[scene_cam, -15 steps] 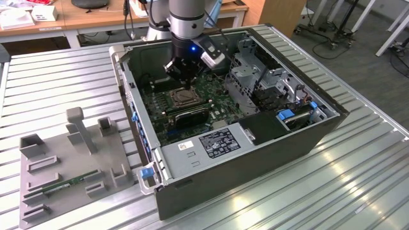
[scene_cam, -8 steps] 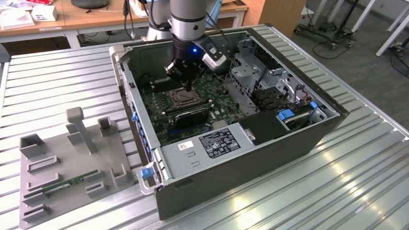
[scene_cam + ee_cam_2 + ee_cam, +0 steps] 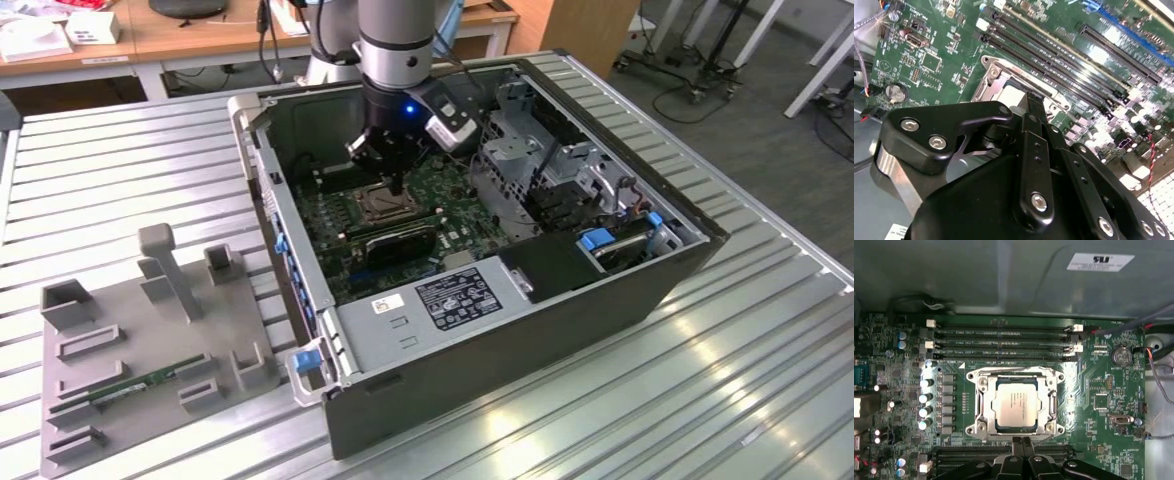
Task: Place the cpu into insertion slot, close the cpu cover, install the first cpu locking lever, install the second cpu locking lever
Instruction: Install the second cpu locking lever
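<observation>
- You see the claw [image 3: 392, 186] hanging inside the open computer case [image 3: 627, 290], low over the green motherboard [image 3: 447, 195], at the edge of the insertion slot [image 3: 382, 205].
- In the first wrist view the two fingers [image 3: 1022, 446] of the claw [image 3: 1022, 440] are pressed together with no gap between them, and nothing is held between them.
- In that same view the cpu [image 3: 1015, 405] lies flat in the insertion slot [image 3: 1015, 404], just in front of the fingertips. The tips are near the rim of the socket, but you cannot tell if they touch it.
- The cpu cover [image 3: 1015, 381] is down over the chip: its silver frame goes around the cpu and the metal face shows through the window.
- Whether the locking levers are hooked or free, you cannot tell from these views.
- In the second wrist view the black body of the claw [image 3: 1035, 107] hides most of the insertion slot [image 3: 1004, 82]; one whole side of the silver frame and a piece of the chip are seen beyond it.
- Beyond the socket from the claw, long black memory slots [image 3: 1004, 342] run across the board.
- The case lies on a ribbed metal desk [image 3: 107, 170], and a grey parts fixture [image 3: 147, 340] lies on the desk well apart from the claw.
</observation>
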Tool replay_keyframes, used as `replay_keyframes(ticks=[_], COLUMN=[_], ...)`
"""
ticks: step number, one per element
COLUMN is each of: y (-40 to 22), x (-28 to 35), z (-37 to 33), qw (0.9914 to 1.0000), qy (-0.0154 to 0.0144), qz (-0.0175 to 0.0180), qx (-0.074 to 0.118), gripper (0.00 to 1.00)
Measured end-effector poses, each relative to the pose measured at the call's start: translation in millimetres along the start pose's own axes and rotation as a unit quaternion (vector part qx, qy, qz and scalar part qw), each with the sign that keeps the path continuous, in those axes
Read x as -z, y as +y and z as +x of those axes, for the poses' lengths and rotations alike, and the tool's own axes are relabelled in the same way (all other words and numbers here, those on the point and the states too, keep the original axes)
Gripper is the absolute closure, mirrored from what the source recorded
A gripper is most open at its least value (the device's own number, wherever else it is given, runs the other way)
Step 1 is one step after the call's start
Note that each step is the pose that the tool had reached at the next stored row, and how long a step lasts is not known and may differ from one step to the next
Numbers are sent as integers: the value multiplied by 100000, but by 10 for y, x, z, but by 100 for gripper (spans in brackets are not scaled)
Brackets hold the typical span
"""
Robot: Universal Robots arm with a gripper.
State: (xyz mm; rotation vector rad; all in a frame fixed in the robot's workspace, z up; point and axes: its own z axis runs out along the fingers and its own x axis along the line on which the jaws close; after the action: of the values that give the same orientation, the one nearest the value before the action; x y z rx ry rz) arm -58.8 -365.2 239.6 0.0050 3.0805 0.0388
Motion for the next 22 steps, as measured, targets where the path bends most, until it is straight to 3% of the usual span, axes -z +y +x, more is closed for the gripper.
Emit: replay_keyframes(ticks=[8, 22], y=[-89, -95], x=[2, 3], z=[-1, 12], qw=[100000, 100000], qy=[0, -1], qz=[2, 3], qx=[3, 5], gripper=[89, 89])
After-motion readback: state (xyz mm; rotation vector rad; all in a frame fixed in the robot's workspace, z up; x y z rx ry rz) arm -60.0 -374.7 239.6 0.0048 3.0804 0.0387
